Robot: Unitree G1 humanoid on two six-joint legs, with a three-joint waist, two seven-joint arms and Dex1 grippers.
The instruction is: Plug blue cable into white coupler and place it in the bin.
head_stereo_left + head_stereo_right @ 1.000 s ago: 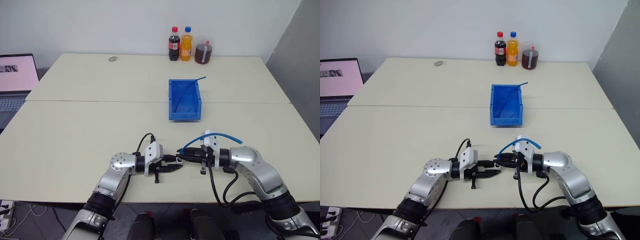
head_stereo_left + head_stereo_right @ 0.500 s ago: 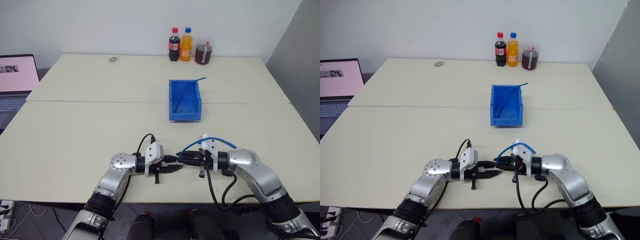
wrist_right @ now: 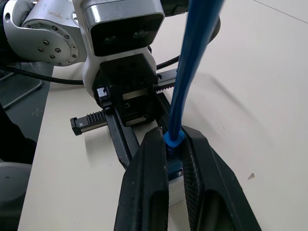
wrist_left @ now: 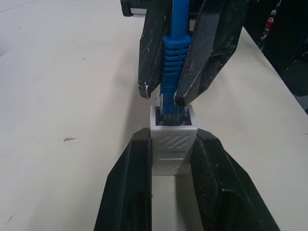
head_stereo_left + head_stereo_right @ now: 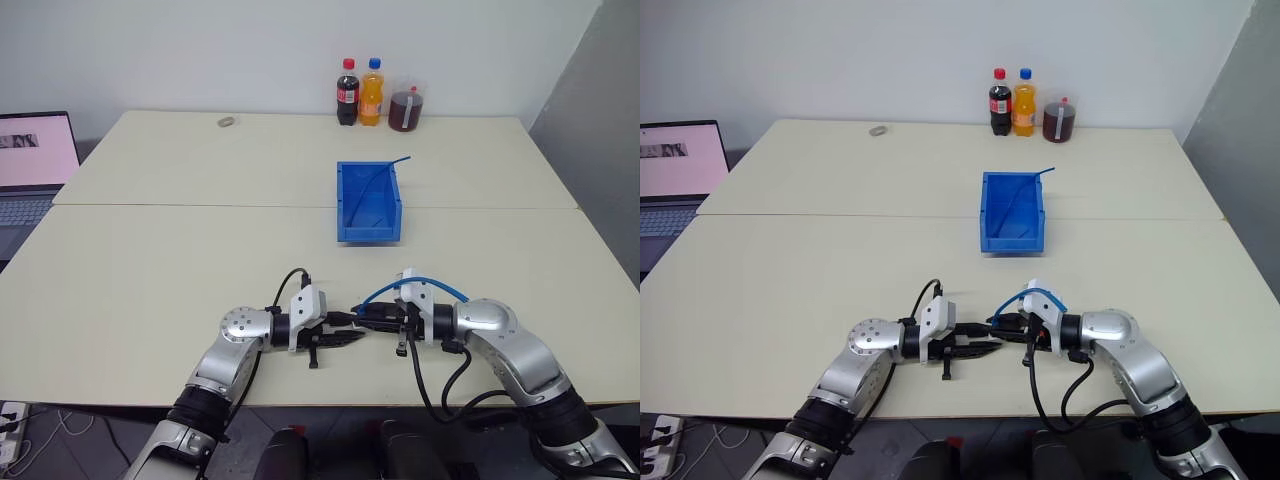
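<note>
On the left, the left hand (image 4: 172, 159) clamps the white coupler (image 4: 173, 147) just above the table (image 5: 150, 280). Meeting it from the right, the right hand (image 4: 166, 98) pinches the blue cable (image 4: 172, 57) at its ribbed boot, plug already entering the opening. The push should likely run straight along the socket until it latches. The bin (image 5: 340, 195) waits well beyond, a second blue cable (image 5: 372, 180) inside.

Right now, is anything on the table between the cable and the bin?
Nothing visible. Bare table lies between the cable, held with the coupler near the front edge, and the bin. A second cable already rests inside it.
</note>
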